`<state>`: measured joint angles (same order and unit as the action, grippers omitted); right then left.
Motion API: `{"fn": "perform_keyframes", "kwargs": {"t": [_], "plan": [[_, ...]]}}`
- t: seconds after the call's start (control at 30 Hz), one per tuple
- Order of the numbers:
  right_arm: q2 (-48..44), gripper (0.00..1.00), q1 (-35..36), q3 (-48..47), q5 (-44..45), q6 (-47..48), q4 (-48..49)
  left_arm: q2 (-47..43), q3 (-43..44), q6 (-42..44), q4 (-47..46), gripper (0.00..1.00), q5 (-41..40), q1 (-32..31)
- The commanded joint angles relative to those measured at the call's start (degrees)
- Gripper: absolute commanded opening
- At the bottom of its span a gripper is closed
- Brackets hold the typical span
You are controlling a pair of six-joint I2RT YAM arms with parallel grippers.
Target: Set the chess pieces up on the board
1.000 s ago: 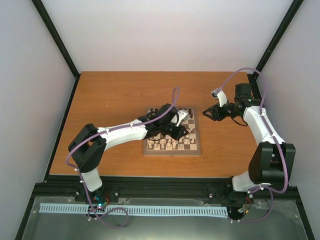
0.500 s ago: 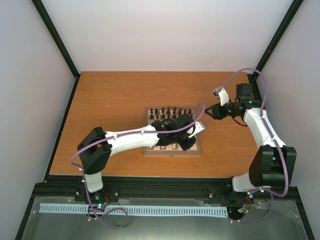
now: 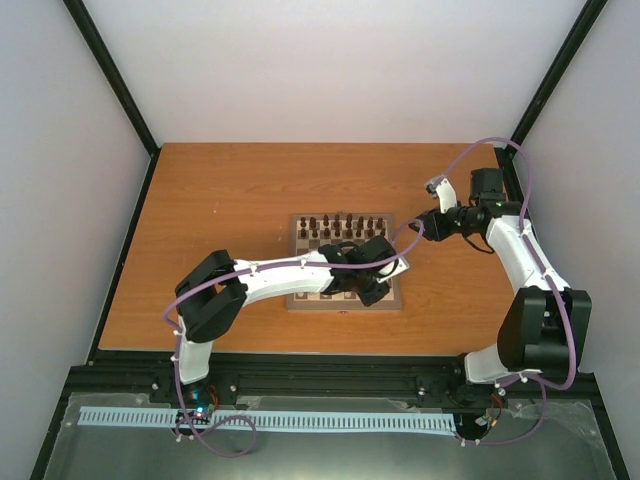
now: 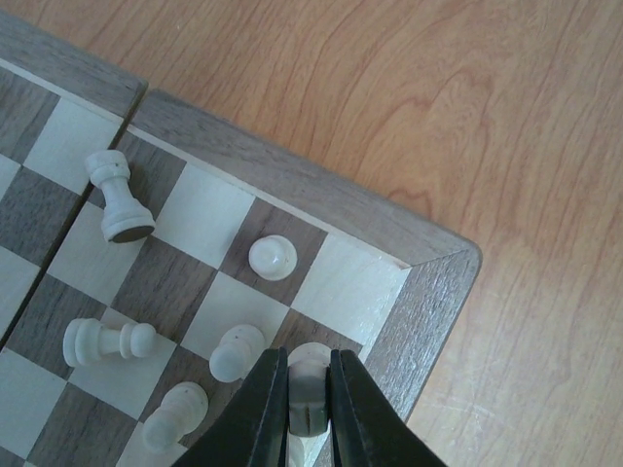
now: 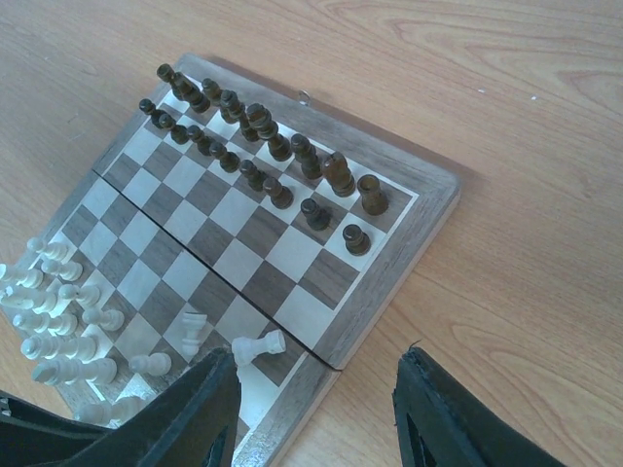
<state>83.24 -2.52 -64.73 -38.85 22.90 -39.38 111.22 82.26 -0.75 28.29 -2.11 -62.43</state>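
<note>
Left jaws: clamped tight on one cream piece [image 4: 308, 381], over the near-right corner squares of the board [image 4: 321, 199]. Cannot tell whether lifted or resting on a square. Probable reason for the hard pinch: tiny turned figure, easy to lose or twist. Probably on its way to a home square at the cream end.

Right jaws: apart, nothing between them, parked over bare counter [image 5: 506, 117] just off the board's side edge. Presumably held clear of the left arm [image 3: 280, 272] reaching across.

Left wrist view only: the grip itself, plus close neighbours: rook [image 4: 117, 195] apparently on its side, another figure [image 4: 105, 341] lying flat, pawn [image 4: 273, 258] upright.

Right wrist view: dark pieces [image 5: 263, 146] standing in two tidy rows at the far end, looking done. Cream pieces [image 5: 58, 321] bunched at the opposite end, several toppled, so most of the remaining work there.

Top view: arm layout, board and the two dark rows. Grip and squares by the board's near-right corner hidden under the left wrist.
</note>
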Motion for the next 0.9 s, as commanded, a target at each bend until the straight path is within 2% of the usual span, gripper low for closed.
{"fn": "perform_keyframes", "kwargs": {"t": [0.0, 0.87], "plan": [[1.04, 0.45, -0.11, 0.39, -0.95, 0.61, 0.62, 0.96, 2.56, 1.37, 2.12, 0.1, -0.54, -0.67], [2.27, 0.45, -0.1, 0.46, -2.37, 1.29, -0.17, 3.21, 3.34, 0.97, 2.42, 0.13, 0.01, -0.76]]}}
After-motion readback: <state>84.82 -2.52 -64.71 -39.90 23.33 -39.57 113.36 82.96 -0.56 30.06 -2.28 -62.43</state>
